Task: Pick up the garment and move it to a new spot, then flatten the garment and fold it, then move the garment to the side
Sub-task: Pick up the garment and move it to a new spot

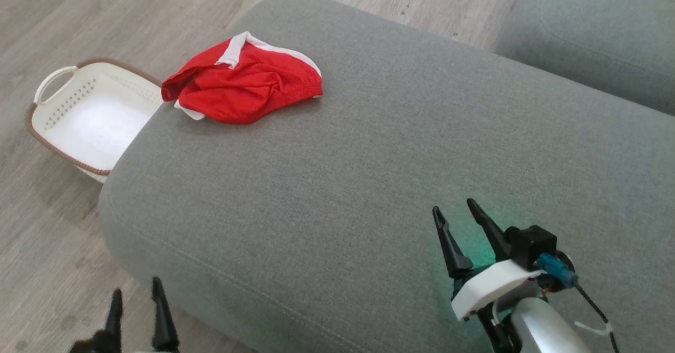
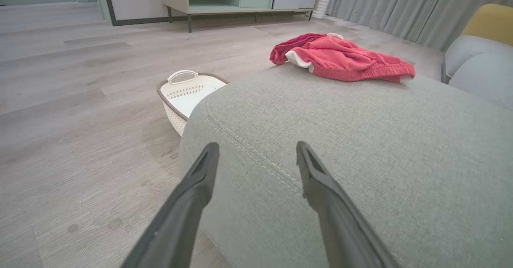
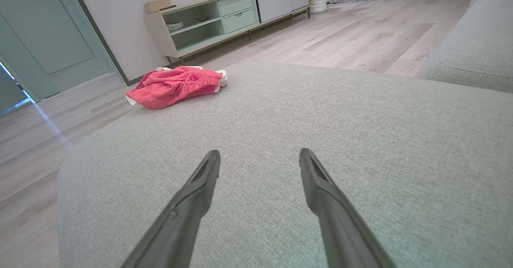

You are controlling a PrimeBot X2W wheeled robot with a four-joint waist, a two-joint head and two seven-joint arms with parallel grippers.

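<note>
There is 1 garment [image 1: 245,86], red with white trim, crumpled on the grey cushion [image 1: 369,163] at its far left corner, well apart from both grippers. From the head view its long axis runs left to right across the cushion, with the white band along the far edge. Its left end reaches the cushion's edge just above 1 white basket [image 1: 67,106], which has a brown rim and stands on the wooden floor [image 1: 47,20] against the cushion's side. The left wrist view shows the same garment [image 2: 344,59] bunched past the basket [image 2: 180,95], and the right wrist view shows it [image 3: 172,87] low and rumpled. The 2 grippers are both spread wide and hold nothing. The left gripper [image 1: 136,288] hangs off the cushion's near left corner over the floor, and its own camera shows its fingers [image 2: 257,146] parted above the seam. The right gripper [image 1: 453,207] hovers over the near right part of the cushion, fingers apart [image 3: 259,152]. A 2nd grey cushion [image 1: 596,31] sits at the upper right. 1 low cabinet [image 3: 216,19] stands by the wall.
</note>
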